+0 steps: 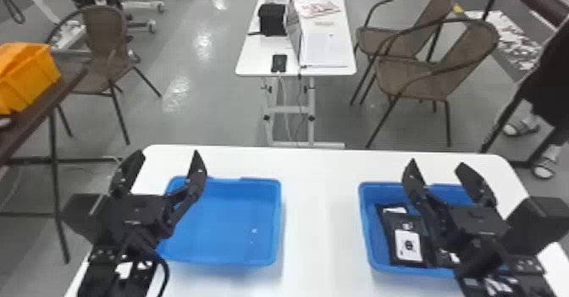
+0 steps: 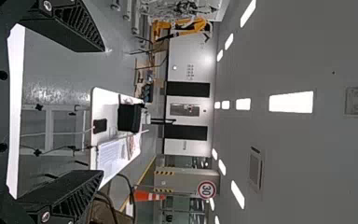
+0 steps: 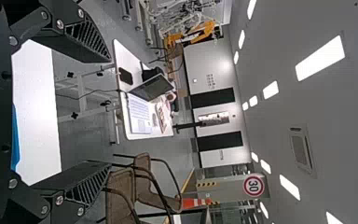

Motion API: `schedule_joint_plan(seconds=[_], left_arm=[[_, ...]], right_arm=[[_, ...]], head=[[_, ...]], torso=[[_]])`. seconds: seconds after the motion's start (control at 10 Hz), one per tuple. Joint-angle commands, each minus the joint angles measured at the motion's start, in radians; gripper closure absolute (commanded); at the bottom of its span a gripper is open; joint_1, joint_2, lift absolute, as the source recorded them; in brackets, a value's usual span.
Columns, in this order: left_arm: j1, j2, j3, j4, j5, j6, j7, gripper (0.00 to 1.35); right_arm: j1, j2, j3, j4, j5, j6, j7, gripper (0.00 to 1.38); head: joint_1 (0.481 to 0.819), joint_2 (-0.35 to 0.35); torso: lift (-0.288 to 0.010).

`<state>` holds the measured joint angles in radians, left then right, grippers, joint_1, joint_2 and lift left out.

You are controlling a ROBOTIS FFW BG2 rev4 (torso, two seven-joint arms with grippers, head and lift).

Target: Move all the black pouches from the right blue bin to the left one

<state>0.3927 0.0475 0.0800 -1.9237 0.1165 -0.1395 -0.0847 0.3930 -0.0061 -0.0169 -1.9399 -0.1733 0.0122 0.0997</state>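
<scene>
**Nothing delivered yet, as far as I can see**

White bench (image 1: 319, 215) ahead of me, both bins on it. Left blue bin (image 1: 277, 220): no pouch seen inside, though my left arm covers part of it. Right blue bin (image 1: 363, 224): the black pouches (image 1: 407, 246) lie here, some overlapping, at least one with a white label face up. Count unclear; my right arm blocks part of the load. I judge the whole transfer remains.

Left pincer (image 1: 167, 152): wide, nothing between its fingers, raised by the left bin. Right pincer (image 1: 437, 161): wide too, nothing held, above the right bin. It would likely need to drop lower and close on one pouch; the overlap might drag a second along.

Around: small white table (image 1: 258, 59) beyond the bench, two wicker chairs (image 1: 427, 74) behind to the right, orange crate (image 1: 31, 78) far left, all apart from the bins. Main obstruction to my view: my own arms.
</scene>
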Motion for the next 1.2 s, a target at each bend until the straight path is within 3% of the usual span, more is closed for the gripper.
schedule_joint_plan(seconds=[0.0,0.5,0.9,1.1], left_arm=[[0.000,0.000,0.000,0.000,0.000,0.000,0.000,0.09],[-0.002,0.000,0.001,0.000,0.000,0.000,0.000,0.09],[-0.003,0.000,0.001,0.000,0.000,0.001,0.000,0.09],[-0.002,0.000,0.003,0.000,0.000,0.001,0.000,0.09]], right_arm=[[0.000,0.000,0.000,-0.001,0.000,0.002,0.000,0.25],[-0.002,-0.002,-0.002,0.001,0.009,0.018,0.000,0.25],[-0.077,-0.037,-0.061,0.131,0.005,0.114,0.012,0.25],[-0.129,-0.041,-0.109,0.243,0.023,0.179,0.040,0.25]], head=[[0.695,0.056],[0.695,0.057],[0.695,0.036],[0.695,0.011]], torso=[[0.000],[0.000],[0.000],[0.000]])
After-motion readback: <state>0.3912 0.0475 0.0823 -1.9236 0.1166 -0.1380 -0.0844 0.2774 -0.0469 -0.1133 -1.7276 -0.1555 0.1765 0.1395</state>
